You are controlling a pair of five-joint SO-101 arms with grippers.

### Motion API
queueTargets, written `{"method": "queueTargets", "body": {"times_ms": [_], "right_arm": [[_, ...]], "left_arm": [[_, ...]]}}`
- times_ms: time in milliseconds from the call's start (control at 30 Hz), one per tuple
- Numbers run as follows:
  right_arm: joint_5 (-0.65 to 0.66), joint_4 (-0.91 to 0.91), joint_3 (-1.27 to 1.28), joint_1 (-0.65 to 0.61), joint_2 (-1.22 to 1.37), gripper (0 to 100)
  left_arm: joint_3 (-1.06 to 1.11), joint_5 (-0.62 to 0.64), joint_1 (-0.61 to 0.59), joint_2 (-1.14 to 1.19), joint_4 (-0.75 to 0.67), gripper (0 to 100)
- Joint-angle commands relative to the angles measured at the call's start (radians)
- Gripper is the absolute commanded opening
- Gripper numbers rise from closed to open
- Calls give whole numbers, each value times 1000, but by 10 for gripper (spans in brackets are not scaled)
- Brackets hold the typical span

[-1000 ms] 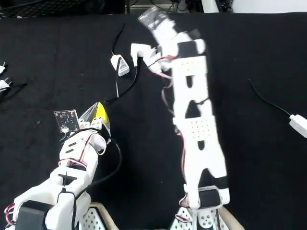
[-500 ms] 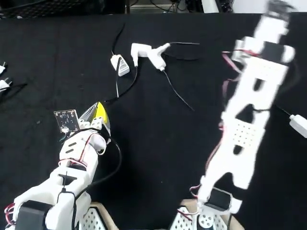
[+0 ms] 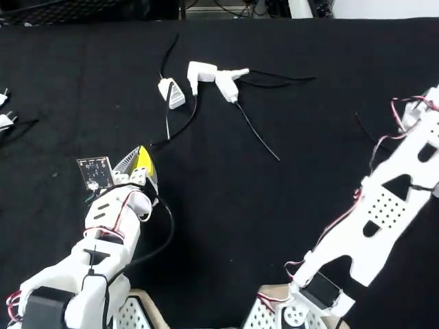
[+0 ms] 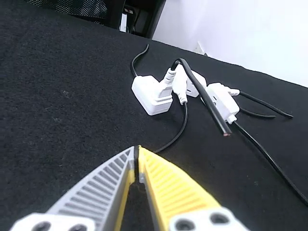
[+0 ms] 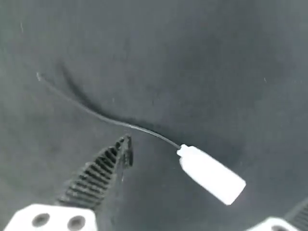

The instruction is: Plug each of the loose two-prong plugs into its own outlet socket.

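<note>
Three white outlet sockets lie at the back middle, each (image 3: 171, 92) (image 4: 151, 94) with a white plug (image 4: 172, 79) in it. Each plug (image 3: 230, 82) (image 4: 224, 98) trails a black cable (image 3: 257, 130). My left gripper (image 3: 140, 161) (image 4: 136, 153) rests shut and empty, short of the sockets. My right arm (image 3: 384, 205) stretches to the table's right edge. Its gripper (image 5: 211, 185) hangs open above a white outlet socket with a thin black cable (image 5: 96, 113); one ribbed finger (image 5: 103, 173) shows beside the socket.
Two more small white plugs (image 3: 4, 110) lie at the far left edge. A small circuit board (image 3: 95, 173) sits on the left arm's wrist. Black cloth covers the table (image 3: 309, 171), with open room in the middle.
The right arm has swung from the sockets at the back middle to the far right edge, leaving the plug with its cable in the third socket. The left arm has not moved.
</note>
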Motion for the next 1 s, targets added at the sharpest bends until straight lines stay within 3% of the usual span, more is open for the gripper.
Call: {"method": "queueTargets", "body": {"times_ms": [0,200,300,500,767,933,967], "right_arm": [[269,15,-12,38,31,519],[637,14,-15,92,94,505],[761,12,-15,121,108,403],[862,12,-5,163,136,165],[959,12,-16,193,234,166],[957,11,-16,169,254,6],[957,12,-18,166,252,20]], "left_arm": [[15,-3,-8,-9,-2,30],[15,-3,-8,-8,-2,30],[15,-3,-8,-8,-2,30],[15,-3,-8,-8,-2,30],[15,-3,-8,-8,-2,30],[15,-3,-8,-6,-2,30],[15,-3,-8,-6,-2,30]]}}
